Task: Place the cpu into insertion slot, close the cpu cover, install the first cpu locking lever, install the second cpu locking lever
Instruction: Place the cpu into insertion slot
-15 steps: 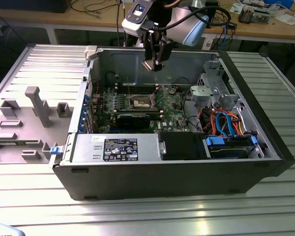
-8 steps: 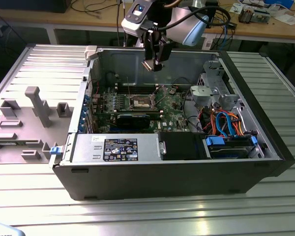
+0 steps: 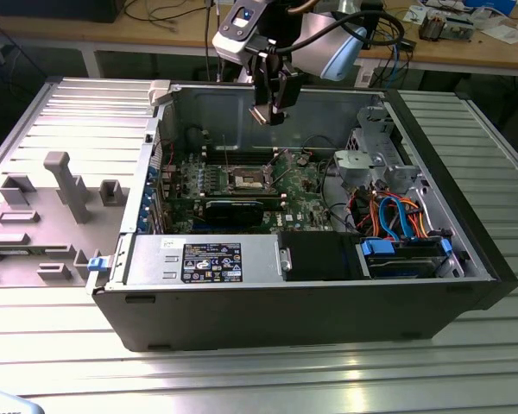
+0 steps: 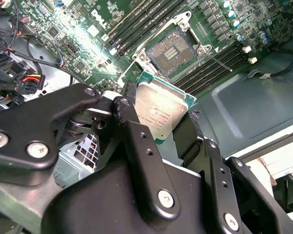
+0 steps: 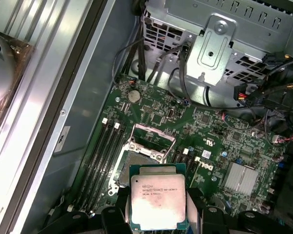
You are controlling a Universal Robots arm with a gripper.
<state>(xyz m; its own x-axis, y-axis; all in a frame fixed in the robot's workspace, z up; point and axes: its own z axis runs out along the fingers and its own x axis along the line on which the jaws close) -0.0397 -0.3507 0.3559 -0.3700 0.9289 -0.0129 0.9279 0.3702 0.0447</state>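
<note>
My gripper [image 3: 270, 112] hangs inside the open computer case, above the green circuit board [image 3: 304, 183], shut on the cpu [image 3: 262, 115]. In both wrist views the cpu [image 4: 158, 109] [image 5: 157, 197] is a square silver chip clamped by two edges between the black fingers [image 4: 132, 127]. The insertion slot [image 5: 136, 165] [image 4: 172, 50] [image 3: 246, 179] lies below it, its dark centre bare. At the socket's far edge the cpu cover [image 5: 150, 141] stands raised. A thin locking lever [image 4: 220, 62] sticks out beside the socket.
Long memory slots [image 5: 103, 156] flank the socket. A metal drive cage [image 3: 375, 159] and bundled cables [image 3: 395, 216] fill the exterior view's right of the case [image 3: 268, 306]. A long black card [image 3: 235, 208] lies in front of the socket. A grey fixture tray [image 3: 47, 207] sits outside.
</note>
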